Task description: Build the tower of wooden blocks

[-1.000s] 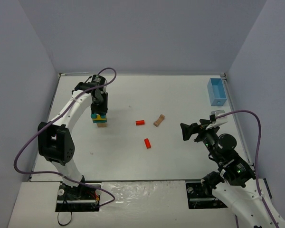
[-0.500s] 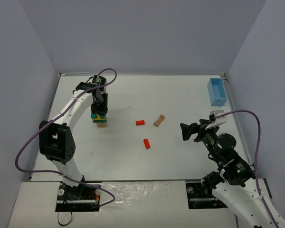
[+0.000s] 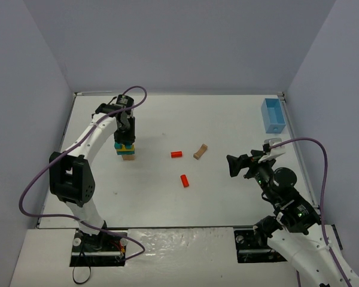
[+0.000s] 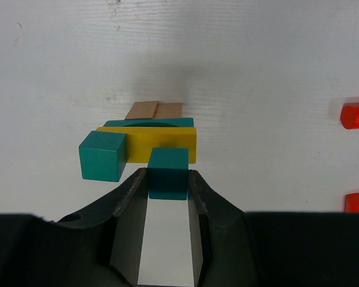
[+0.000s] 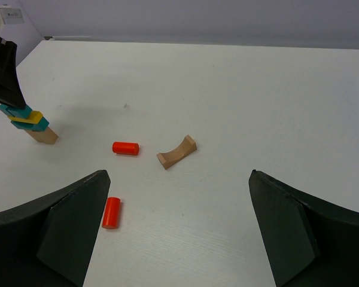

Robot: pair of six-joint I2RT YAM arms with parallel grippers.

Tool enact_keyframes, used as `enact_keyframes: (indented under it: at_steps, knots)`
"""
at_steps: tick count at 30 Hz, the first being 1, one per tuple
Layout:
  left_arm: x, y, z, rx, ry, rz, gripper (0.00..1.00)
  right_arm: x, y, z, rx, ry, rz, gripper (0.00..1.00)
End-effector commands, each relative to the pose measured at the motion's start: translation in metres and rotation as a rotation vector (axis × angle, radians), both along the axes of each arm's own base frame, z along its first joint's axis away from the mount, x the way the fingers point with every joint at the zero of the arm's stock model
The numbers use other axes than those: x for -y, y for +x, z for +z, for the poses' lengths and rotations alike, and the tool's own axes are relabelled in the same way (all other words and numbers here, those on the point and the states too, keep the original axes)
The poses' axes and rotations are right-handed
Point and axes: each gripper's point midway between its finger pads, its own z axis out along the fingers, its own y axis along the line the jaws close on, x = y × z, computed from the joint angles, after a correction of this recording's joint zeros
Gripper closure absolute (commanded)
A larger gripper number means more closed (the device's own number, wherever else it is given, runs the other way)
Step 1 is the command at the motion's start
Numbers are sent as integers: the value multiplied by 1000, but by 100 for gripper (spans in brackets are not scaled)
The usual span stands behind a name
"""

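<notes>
The left pincer [image 4: 168, 177] is clenched on a small teal block [image 4: 168, 172], a dark finger pressed to each side, at the top of the wood block tower [image 3: 125, 150]. Whether that block rests fully on the yellow block [image 4: 167, 143] beneath it cannot be told. Against the picture of a second ago almost nothing differs: the pincer is at the same spot over the tower, the loose pieces lie where they lay, and only the left arm's lower links have shifted a touch.

The left arm rises from its base, bends at the elbow and reaches far forward, its wrist pointing straight down onto the tower, which stands on the left half of the white bench [image 3: 227, 197]. The right arm is raised and folded near its own side, its wrist aimed across the bench. The right pincer [image 3: 233, 165] is released, jaws wide, with nothing between them.

The wrist view counts three teal pieces, one yellow and a tan base in the tower. Loose at mid-bench lie two red cylinders [image 3: 176, 154] [image 3: 183, 180], well apart, and one tan arch [image 3: 200, 151] near the farther cylinder. One light-blue bin [image 3: 272, 115] sits at the far right edge.
</notes>
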Motion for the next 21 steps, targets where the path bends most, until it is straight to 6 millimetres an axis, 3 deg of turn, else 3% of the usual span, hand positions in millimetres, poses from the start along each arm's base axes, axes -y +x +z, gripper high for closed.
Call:
enact_keyframes:
  at_steps: [1,21]
  knots:
    - [5,12,25,84,-12,14,100,-6,6,17,56,36,9,0]
    - [9,15,21,96,-6,23,100,-5,6,17,57,38,4,0]
